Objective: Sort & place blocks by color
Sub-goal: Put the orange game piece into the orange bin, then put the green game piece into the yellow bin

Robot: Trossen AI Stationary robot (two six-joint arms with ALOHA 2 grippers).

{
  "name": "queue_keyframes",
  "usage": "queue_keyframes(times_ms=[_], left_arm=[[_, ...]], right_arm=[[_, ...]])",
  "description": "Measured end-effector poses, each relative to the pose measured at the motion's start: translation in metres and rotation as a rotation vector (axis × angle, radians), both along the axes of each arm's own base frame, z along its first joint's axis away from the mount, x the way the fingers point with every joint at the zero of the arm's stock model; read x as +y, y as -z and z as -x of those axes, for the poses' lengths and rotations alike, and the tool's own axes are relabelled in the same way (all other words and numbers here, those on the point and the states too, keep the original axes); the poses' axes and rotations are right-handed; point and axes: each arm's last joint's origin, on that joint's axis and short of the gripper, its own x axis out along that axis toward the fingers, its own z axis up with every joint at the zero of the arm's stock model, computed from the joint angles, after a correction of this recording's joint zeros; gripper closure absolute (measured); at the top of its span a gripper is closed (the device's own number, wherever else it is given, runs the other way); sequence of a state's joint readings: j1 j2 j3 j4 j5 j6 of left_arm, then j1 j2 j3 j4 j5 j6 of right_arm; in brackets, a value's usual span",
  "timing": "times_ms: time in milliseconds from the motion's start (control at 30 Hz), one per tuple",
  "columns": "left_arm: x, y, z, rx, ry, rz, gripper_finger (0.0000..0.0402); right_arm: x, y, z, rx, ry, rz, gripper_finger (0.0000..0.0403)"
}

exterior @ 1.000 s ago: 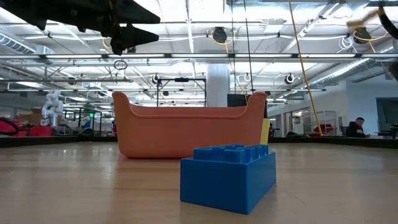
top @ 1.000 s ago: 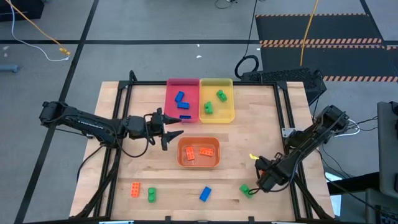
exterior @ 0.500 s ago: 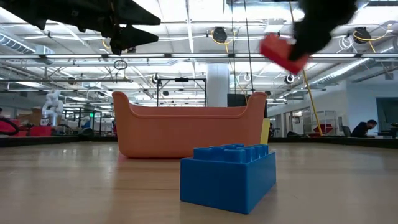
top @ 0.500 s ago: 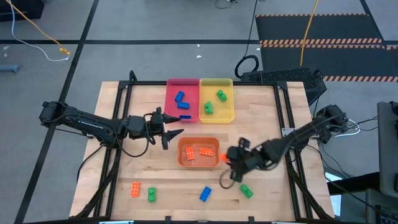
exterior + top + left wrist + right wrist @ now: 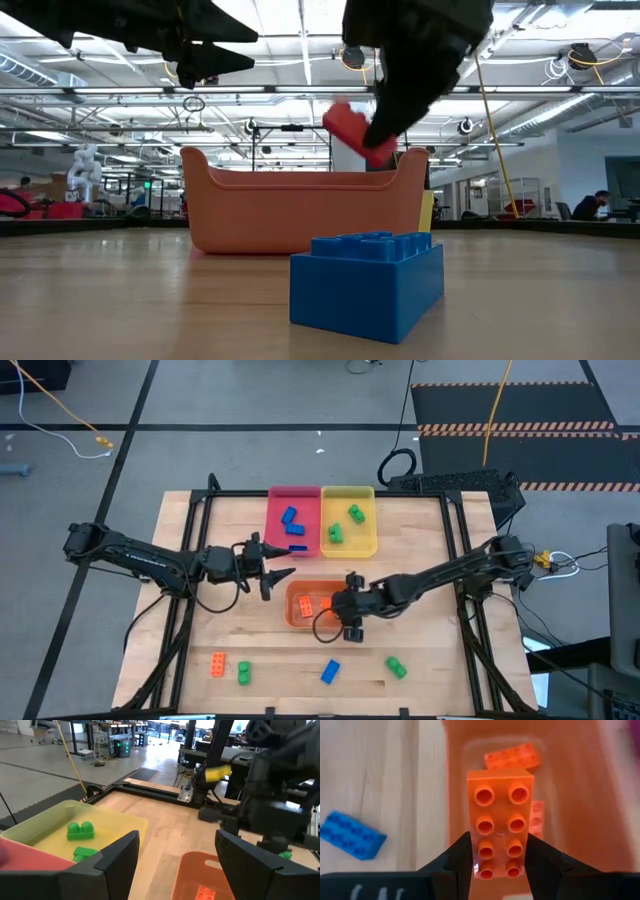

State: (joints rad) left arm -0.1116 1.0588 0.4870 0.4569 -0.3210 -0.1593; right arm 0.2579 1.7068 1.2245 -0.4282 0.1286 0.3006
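My right gripper (image 5: 345, 610) is shut on an orange studded brick (image 5: 501, 815) and hangs over the orange tray (image 5: 320, 622), which holds two other orange bricks (image 5: 512, 756). My left gripper (image 5: 281, 574) is open and empty in the air between the pink tray (image 5: 275, 510) and the orange tray. Blue bricks (image 5: 290, 517) lie in the pink tray and green ones (image 5: 355, 512) in the yellow tray (image 5: 368, 547). An orange brick (image 5: 217, 665), a green one (image 5: 243, 673), a blue one (image 5: 330, 672) and another green one (image 5: 396, 667) rest on the table near its near edge. My right gripper pinches the orange brick between its two fingers (image 5: 460, 857), one on each long side, at the end nearest the wrist (image 5: 495, 862). The fingers slant down from the table's right. The brick (image 5: 358, 135) is lifted clear and tilted, above the orange tray's rim (image 5: 300, 178).
The pink and yellow trays stand side by side at the table's far edge, the orange tray in the middle. A black frame (image 5: 455, 550) runs round the tabletop. Bare wood (image 5: 420, 560) lies between the trays and the table's right edge.
My right gripper has swung from the table's near right corner toward the left, carrying the orange brick up and across until it hangs over the orange tray. The green brick beside its starting place has stayed on the table.
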Motion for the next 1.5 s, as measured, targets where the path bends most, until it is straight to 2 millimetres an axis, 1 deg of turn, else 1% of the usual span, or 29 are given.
queue_keyframes(times_ms=[67, 167, 300, 367, 500, 567, 633, 767, 833, 900, 1067, 1133, 1200, 1333, 1500], left_arm=[[0.000, 0.000, 0.000, 0.003, 0.000, 0.000, 0.0142], [0.000, 0.001, 0.000, 0.006, 0.000, 0.000, 0.0142], [0.000, 0.001, 0.000, 0.007, -0.001, 0.000, 0.0142], [0.000, 0.001, 0.000, 0.007, -0.001, 0.000, 0.0142], [0.000, 0.001, 0.000, 0.010, -0.001, 0.000, 0.0142], [0.000, 0.001, 0.000, 0.010, -0.001, 0.001, 0.0142], [0.000, 0.001, 0.000, 0.010, -0.001, 0.001, 0.0142], [0.000, 0.001, 0.000, 0.010, -0.001, 0.004, 0.0142], [0.000, 0.001, 0.000, 0.009, -0.001, 0.005, 0.0142], [0.000, 0.001, 0.000, 0.010, -0.001, 0.005, 0.0142], [0.000, 0.001, 0.000, 0.012, -0.001, 0.004, 0.0142], [0.000, 0.002, 0.000, 0.016, -0.001, 0.004, 0.0142], [0.000, 0.002, 0.000, 0.022, -0.001, 0.003, 0.0142], [0.000, 0.003, 0.000, 0.029, -0.001, 0.000, 0.0142], [0.000, 0.003, 0.000, 0.029, -0.003, 0.008, 0.0142]], right_arm=[[-0.001, 0.008, -0.004, 0.033, -0.003, 0.013, 0.0272], [-0.004, 0.014, -0.007, 0.047, -0.001, 0.019, 0.0272], [-0.006, 0.013, -0.009, 0.032, 0.007, 0.015, 0.0270], [-0.006, 0.013, -0.010, 0.024, 0.016, 0.008, 0.0244], [-0.006, 0.012, -0.011, 0.013, 0.028, -0.003, 0.0174], [-0.005, 0.012, -0.011, 0.010, 0.027, -0.005, 0.0152], [-0.005, 0.012, -0.011, 0.004, 0.032, -0.011, 0.0139], [-0.005, 0.012, -0.011, 0.004, 0.042, -0.017, 0.0137], [-0.005, 0.007, -0.009, -0.002, 0.042, -0.018, 0.0143], [-0.006, -0.003, -0.006, -0.034, 0.042, -0.023, 0.0149], [-0.007, -0.041, 0.010, -0.139, 0.039, -0.049, 0.0161], [-0.004, -0.052, 0.021, -0.141, 0.048, -0.069, 0.0165], [0.002, -0.059, 0.034, -0.106, 0.069, -0.099, 0.0169], [0.021, -0.059, 0.060, 0.041, 0.147, -0.172, 0.0177], [0.049, -0.049, 0.087, 0.287, 0.318, -0.316, 0.0182]])
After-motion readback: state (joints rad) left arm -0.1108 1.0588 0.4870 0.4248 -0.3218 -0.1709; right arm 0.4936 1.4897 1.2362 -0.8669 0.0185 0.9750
